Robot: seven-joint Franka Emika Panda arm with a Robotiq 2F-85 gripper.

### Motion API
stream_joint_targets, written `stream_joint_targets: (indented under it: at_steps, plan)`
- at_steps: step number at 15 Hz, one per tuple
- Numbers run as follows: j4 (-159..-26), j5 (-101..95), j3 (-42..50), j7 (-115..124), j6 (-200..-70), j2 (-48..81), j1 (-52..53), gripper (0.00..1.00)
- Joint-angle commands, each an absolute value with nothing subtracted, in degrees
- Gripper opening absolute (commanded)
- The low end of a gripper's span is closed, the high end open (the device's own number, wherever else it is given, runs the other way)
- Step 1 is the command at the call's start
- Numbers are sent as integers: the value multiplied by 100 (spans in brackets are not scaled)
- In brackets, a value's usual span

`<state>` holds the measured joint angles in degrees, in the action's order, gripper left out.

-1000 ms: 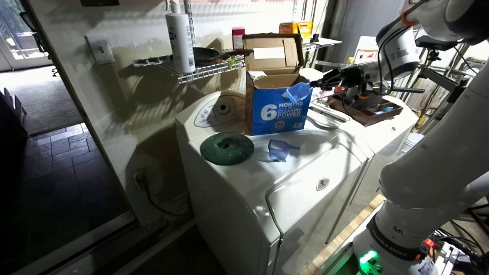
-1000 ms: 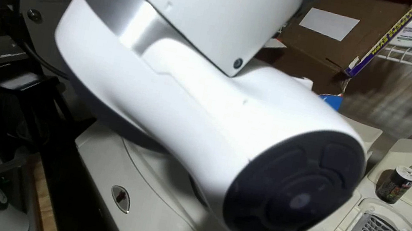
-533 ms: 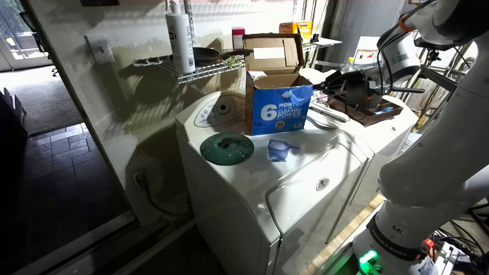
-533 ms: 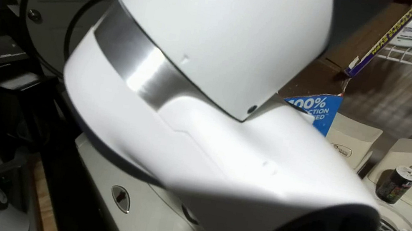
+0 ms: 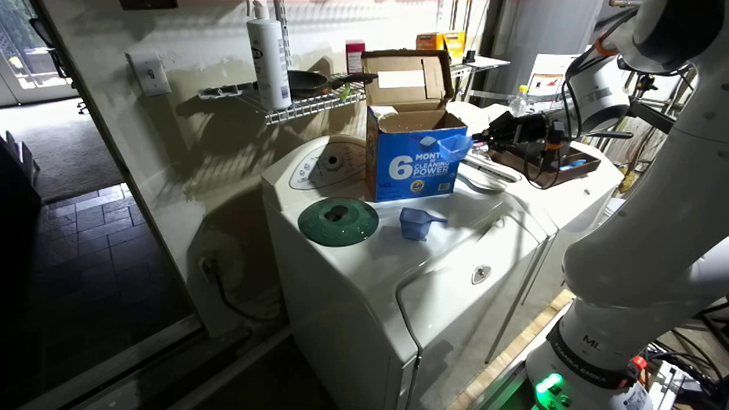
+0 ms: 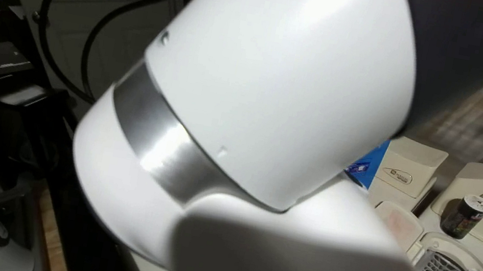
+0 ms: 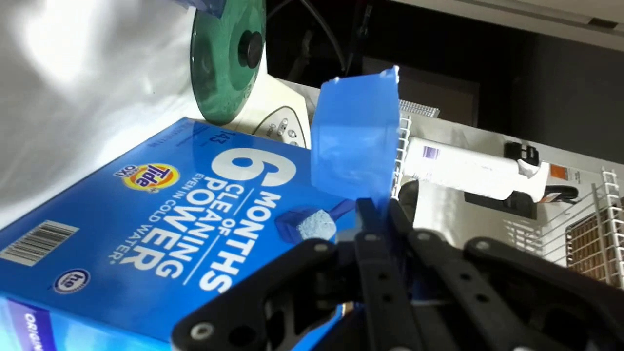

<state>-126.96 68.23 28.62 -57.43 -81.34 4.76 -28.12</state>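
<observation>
The end effector (image 7: 383,208) is clamped on the scoop (image 7: 355,141) by its thin handle. A grip there leaves the cup free beyond the fingers, presumably so nothing crowds its mouth; whether anything lies inside cannot be seen. In an exterior view the scoop hangs by the upper front corner of the box (image 5: 413,168); I cannot tell if they touch.

The box stands upright on the washer (image 5: 370,262), its flap (image 5: 401,80) swung back and up, probably to keep the opening reachable from above. In front of it sits the other scoop (image 5: 416,225), apart from the box, its handle turned toward the tray (image 5: 544,171). The lid (image 5: 338,228) lies knob up near that scoop; flat like this, it should rest steadily. The bottle (image 5: 267,65) stands on the wire shelf (image 5: 319,111), which likely saves room on the washer.
</observation>
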Motion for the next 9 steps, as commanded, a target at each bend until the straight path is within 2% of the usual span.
stream_joint_targets:
  at_steps: [1,9]
  plan:
    - [-12463,6695,2851,-5315,-8107,818,-2866,2]
    - [-12390,6063,2770,-5188,-8642,1206,-2805,2]
